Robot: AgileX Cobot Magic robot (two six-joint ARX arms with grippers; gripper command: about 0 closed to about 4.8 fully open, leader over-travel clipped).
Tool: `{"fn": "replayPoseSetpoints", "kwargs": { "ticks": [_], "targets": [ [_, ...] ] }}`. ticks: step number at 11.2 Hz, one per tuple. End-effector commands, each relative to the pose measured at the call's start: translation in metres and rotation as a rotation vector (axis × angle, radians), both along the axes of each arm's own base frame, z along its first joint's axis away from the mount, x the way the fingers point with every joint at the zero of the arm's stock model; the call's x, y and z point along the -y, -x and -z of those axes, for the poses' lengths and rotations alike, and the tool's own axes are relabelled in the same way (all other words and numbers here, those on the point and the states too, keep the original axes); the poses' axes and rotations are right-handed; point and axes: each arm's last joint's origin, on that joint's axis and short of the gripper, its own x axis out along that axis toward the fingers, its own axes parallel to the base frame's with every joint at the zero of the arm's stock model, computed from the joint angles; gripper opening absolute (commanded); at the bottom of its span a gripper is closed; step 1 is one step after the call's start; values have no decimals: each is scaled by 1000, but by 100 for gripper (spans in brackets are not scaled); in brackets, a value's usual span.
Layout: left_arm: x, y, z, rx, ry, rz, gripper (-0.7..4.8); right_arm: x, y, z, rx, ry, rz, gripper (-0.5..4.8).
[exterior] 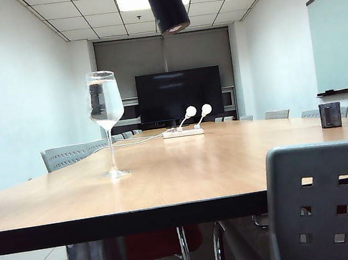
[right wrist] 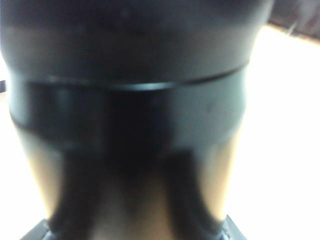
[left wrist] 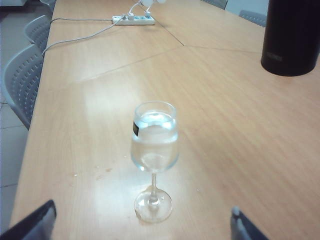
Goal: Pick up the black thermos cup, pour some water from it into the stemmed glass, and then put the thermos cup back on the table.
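Matte black cylindrical thermos cup (right wrist: 135, 115) fills the right wrist view, blurred, with the right gripper (right wrist: 135, 232) closed around its body; the exterior view shows it at the upper edge. On the light wood-grain table (left wrist: 240, 125) stands the clear stemmed glass (left wrist: 154, 150), holding water. Left gripper (left wrist: 142, 225) hovers near it, fingers wide apart, empty.

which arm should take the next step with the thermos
Right. The thermos fills the right wrist view, sitting between the right hand's fingers, so it seems held. The left hand is open, apart from the water-filled glass, with the thermos far off.
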Motion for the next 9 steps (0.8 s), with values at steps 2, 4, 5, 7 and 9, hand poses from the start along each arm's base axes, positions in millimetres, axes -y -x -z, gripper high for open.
{"fn": "replayPoseSetpoints", "kwargs": {
  "ticks": [2,4,5,7,9],
  "targets": [
    [-8,31,-11,-7,3,4,479,9,25,-21,-62,-24,-73,207],
    [-10,35,-14,9,7,7,479,10,29,-24,-63,-26,-91,208],
    [-10,36,-14,10,8,7,479,10,28,-24,-60,-28,-90,211],
    [-10,36,-14,10,8,7,479,9,25,-21,-60,-27,-88,211],
    [-10,36,-14,8,6,7,479,-1,7,9,-46,-26,-88,211]
  ]
}}
